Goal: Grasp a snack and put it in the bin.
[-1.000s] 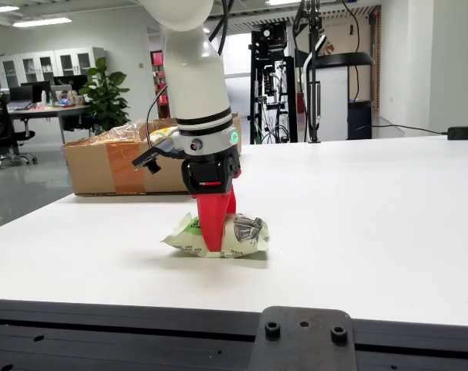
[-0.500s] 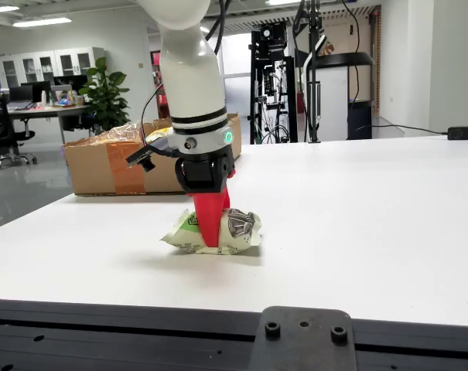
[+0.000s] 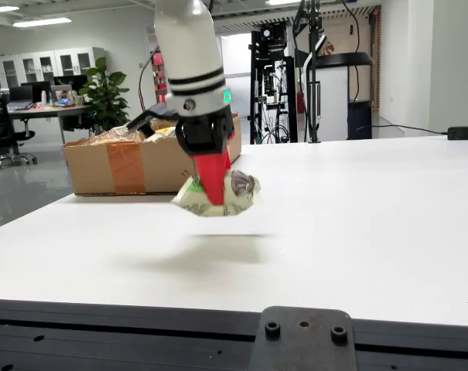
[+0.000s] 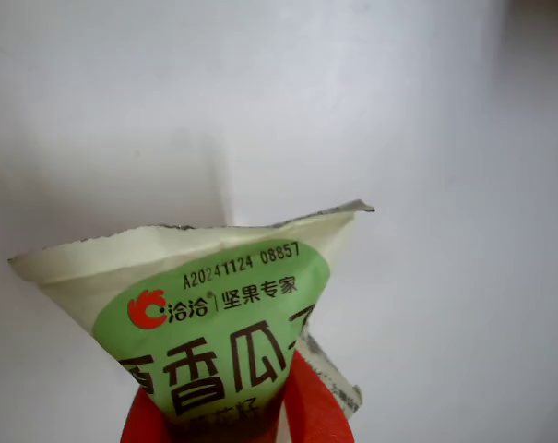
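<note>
View from the side: white arm [image 3: 189, 54] comes down from the top of the picture, left of centre. Red end effector [image 3: 212, 185] is closed on the snack packet [image 3: 232, 195], fingers [image 3: 210, 176] pinching it about mid-body. The packet is pale cream with a green patch and a dark printed picture on its right part. It hangs clear of the white tabletop [image 3: 357, 232], not touching it; a soft shadow lies on the surface beneath and a little nearer.

Behind the arm, at the far left edge of the tabletop, sits a brown cardboard box [image 3: 125, 166] with tape down its front and crinkled wrappers showing above its rim. The packet is nearer than the box and to its right in this view; how far apart they are in depth I cannot tell.

View that rides on the end effector: packet [image 4: 214, 314] fills the lower middle, its crimped top edge pointing away, green oval with printed characters and a date code facing the lens. Red fingers [image 4: 311, 411] show at the bottom edge on both sides of the packet, pressed against it. Plain white tabletop [image 4: 445, 138] all around.

Far background, side view: potted plant [image 3: 106, 97] at left, black equipment rack [image 3: 276, 77] behind the arm.
</note>
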You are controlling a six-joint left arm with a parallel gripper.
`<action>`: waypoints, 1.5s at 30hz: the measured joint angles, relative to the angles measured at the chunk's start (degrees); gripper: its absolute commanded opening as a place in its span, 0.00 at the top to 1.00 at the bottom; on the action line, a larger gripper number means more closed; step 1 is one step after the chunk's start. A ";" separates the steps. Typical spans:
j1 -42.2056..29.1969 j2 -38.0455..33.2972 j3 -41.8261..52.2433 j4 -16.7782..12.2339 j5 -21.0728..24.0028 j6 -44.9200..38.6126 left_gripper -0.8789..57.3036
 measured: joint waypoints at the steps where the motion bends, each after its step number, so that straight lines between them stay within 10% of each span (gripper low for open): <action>1: 0.19 -0.45 0.00 0.17 0.16 0.01 0.85; 45: 21.92 -7.88 -17.82 8.33 5.99 17.60 0.86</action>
